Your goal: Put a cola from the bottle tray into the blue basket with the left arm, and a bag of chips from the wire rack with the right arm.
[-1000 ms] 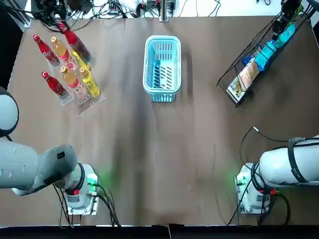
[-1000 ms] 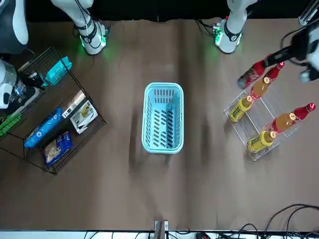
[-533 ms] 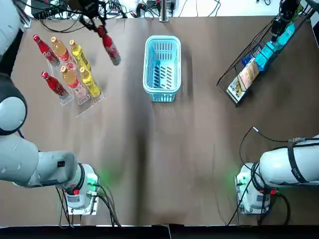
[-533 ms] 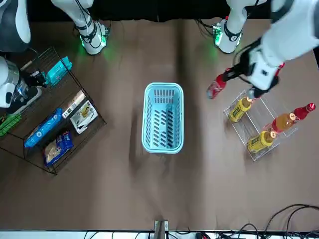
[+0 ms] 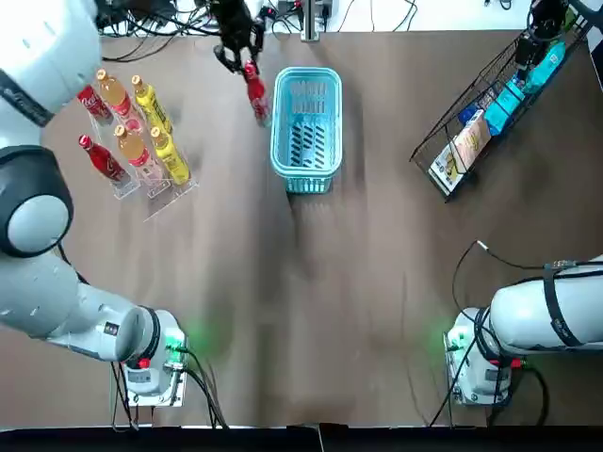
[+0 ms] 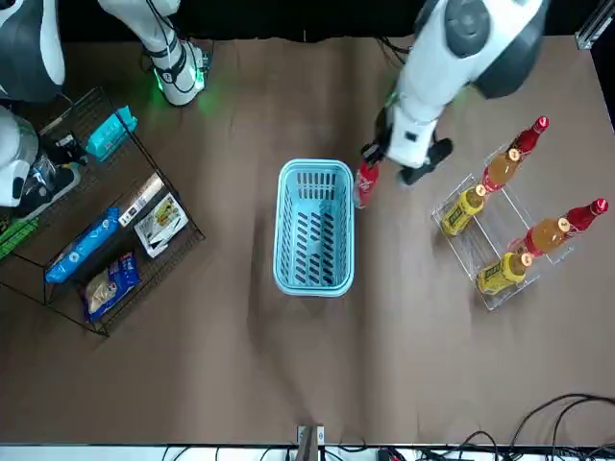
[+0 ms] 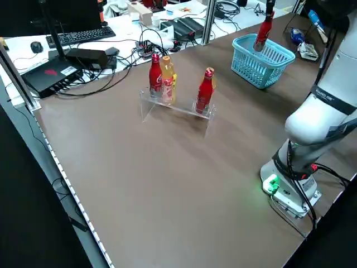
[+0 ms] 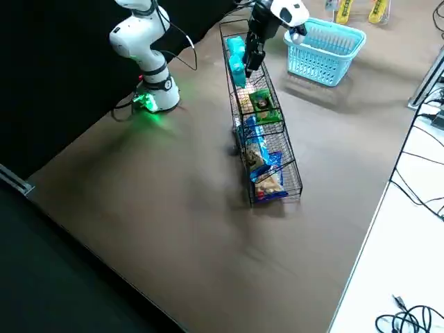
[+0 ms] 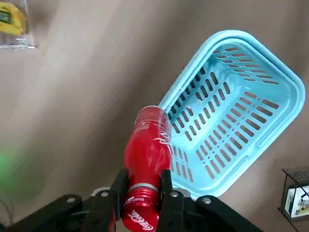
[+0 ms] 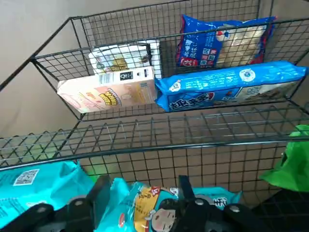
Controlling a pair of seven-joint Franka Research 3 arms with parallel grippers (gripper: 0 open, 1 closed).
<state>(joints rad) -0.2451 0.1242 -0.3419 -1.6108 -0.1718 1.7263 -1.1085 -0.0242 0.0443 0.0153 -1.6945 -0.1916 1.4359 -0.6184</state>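
Fingers (image 9: 167, 192) of left gripper (image 9: 143, 189) clamped on cola (image 9: 146, 145) neck, beside blue basket (image 9: 227, 111) left rim. Rigid, slick, heavy: neck hold judged sound. Right gripper (image 10: 144, 187) at teal chip bag (image 10: 145, 207) in wire rack (image 10: 154, 143); hold unclear.

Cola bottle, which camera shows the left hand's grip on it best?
Left wrist view: the left hand clamps the cola bottle by its neck. Top and front views show it beside the blue basket; left side view, small and far.
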